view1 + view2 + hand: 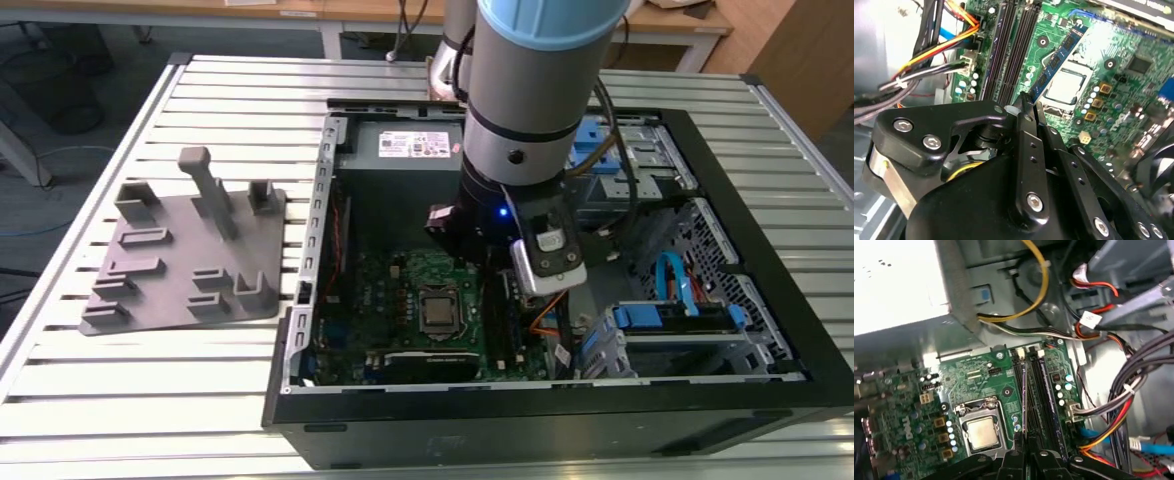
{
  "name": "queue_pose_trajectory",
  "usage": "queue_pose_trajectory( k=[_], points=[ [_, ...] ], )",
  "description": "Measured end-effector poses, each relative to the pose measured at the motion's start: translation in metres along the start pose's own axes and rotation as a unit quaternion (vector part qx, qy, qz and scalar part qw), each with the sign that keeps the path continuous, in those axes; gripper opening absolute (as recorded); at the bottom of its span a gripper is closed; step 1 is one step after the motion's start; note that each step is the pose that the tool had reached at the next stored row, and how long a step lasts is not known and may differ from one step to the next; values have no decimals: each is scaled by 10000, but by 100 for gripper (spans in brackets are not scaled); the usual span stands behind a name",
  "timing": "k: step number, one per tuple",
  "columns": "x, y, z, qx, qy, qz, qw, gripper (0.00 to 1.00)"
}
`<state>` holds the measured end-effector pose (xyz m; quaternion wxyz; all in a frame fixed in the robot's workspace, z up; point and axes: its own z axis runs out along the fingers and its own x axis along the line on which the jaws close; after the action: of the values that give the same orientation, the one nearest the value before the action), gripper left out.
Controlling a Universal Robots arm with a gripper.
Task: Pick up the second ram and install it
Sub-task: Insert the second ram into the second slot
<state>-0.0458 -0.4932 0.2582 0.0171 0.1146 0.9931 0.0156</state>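
The second ram (1059,55) is a thin dark-blue strip with black chips, and my gripper (1026,102) is shut on one end of it. It hangs tilted over the green motherboard (1114,45), just beside the long black slots (1011,50) and near the CPU socket (1066,87). In the first wrist view the second ram (1024,400) shows edge-on as a thin line over the slots (1046,390), running out from the gripper (1022,452). In the exterior view the arm (521,120) reaches down into the open computer case (747,400).
Bundled cables (1109,405) run close beside the slots. The power supply (400,145) fills the case's far end. Blue drive cages (674,320) stand at the exterior view's right. A grey fixture tray (187,250) lies on the slatted table at the exterior view's left.
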Motion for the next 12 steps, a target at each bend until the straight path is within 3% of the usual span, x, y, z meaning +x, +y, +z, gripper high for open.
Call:
queue_pose_trajectory(
  k=[3, 6, 12],
  points=[
    [0, 0, 1, -8, 9, -270, 9996, 14],
    [0, 0, 2, -17, 19, -545, 9985, 14],
    [0, 0, 4, -33, 38, -1081, 9941, 14]
  ],
)
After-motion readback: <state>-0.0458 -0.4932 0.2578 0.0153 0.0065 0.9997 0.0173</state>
